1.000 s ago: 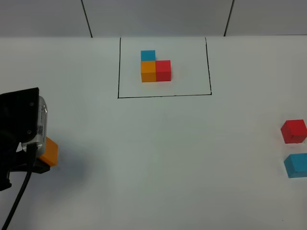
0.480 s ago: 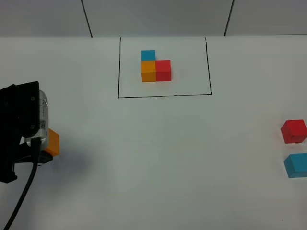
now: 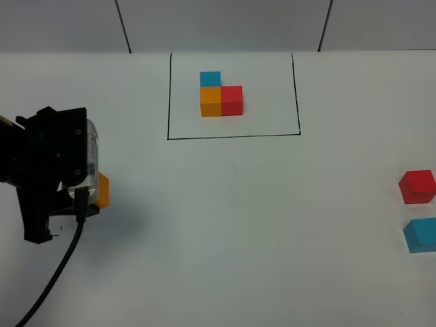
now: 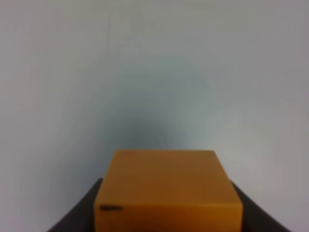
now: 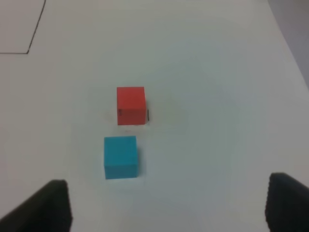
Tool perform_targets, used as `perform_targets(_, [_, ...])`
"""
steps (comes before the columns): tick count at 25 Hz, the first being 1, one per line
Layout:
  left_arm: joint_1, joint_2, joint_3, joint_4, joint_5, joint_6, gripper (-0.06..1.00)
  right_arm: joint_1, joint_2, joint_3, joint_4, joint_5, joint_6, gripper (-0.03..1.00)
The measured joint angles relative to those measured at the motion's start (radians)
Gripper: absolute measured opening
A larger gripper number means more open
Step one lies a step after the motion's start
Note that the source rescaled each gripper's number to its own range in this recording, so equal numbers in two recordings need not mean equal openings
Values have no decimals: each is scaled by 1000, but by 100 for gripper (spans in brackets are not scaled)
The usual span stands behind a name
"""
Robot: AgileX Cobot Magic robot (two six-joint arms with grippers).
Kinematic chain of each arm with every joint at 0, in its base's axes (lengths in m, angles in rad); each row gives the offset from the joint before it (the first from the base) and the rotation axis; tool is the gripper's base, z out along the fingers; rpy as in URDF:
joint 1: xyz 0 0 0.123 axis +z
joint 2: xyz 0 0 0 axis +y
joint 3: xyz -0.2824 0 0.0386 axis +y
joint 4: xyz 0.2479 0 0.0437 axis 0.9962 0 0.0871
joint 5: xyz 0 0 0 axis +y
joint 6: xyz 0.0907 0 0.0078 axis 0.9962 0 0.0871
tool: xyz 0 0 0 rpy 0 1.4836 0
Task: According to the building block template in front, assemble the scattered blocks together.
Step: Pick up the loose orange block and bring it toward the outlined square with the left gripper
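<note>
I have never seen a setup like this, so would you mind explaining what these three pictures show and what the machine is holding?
This is a two-armed robot working at a white table. The wide picture comes from a camera mounted high above the table. The other two come from small cameras on each arm's wrist, looking down past that arm's hand.

At the far side, a hand-drawn black rectangle frames the template: sky-blue, orange and red cubes joined in an L.

The black shape on the left is the left arm. Its left hand is shut on the loose orange cube, which fills the near part of the left wrist picture.

The right wrist picture shows the loose red cube and the loose blue cube, apart on the table. The dark tips at its corners belong to the right hand, which is open and empty.
</note>
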Motion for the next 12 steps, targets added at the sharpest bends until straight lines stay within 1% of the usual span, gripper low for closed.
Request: perform_targets(12, [-128,191,-182,3,16,-70,59,0,0,0,0,0,0,80])
